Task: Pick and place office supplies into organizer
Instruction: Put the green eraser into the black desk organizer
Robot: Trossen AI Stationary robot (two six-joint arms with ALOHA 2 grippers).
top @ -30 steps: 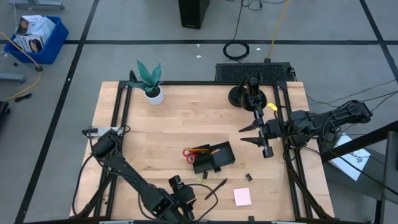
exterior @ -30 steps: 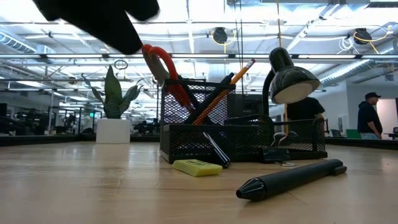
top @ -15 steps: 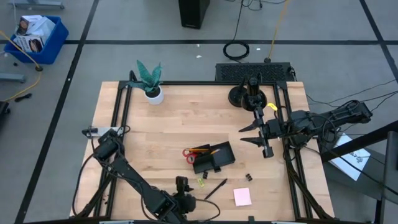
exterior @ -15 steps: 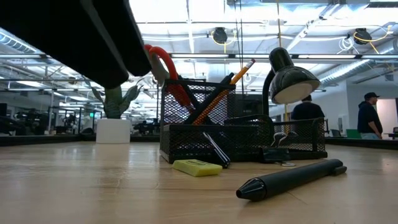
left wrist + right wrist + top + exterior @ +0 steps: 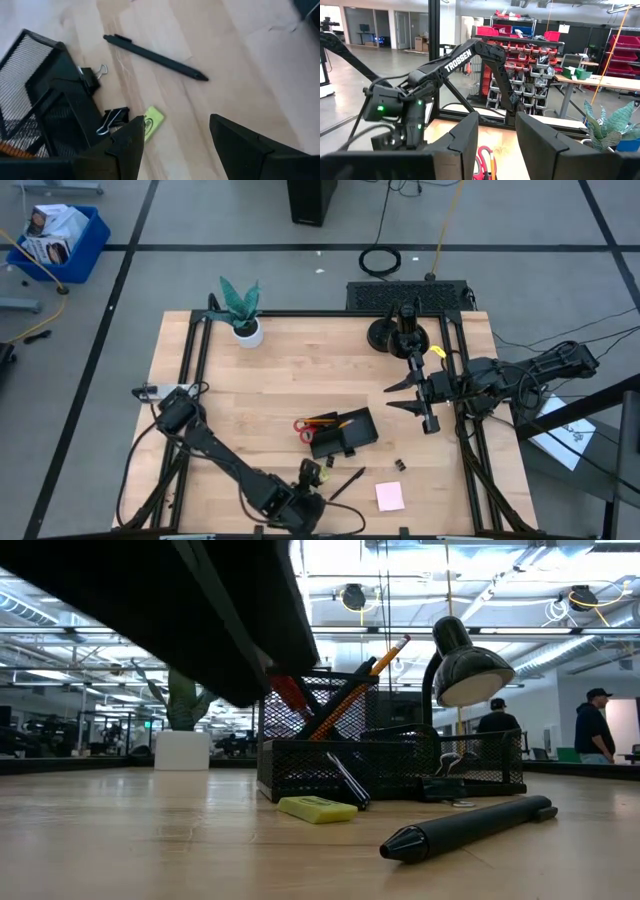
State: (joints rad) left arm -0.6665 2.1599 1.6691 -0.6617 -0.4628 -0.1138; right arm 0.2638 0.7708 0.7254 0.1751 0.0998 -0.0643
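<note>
Grey floor (image 5: 200, 220) – black tape lines, bright ceiling lights (image 5: 330, 560), red-binned shelving (image 5: 520, 65)

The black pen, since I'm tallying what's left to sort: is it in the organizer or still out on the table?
Out. The black pen lies flat on the bare wood, apart from the mesh organizer; the low view shows it lying on the table.

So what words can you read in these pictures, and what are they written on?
"TROSSEN": white letters on the left arm, in the right wrist view.
Box in the blue bin on the floor: print too small to read.
Nothing else readable; the pen and the organizer show no text.
</note>
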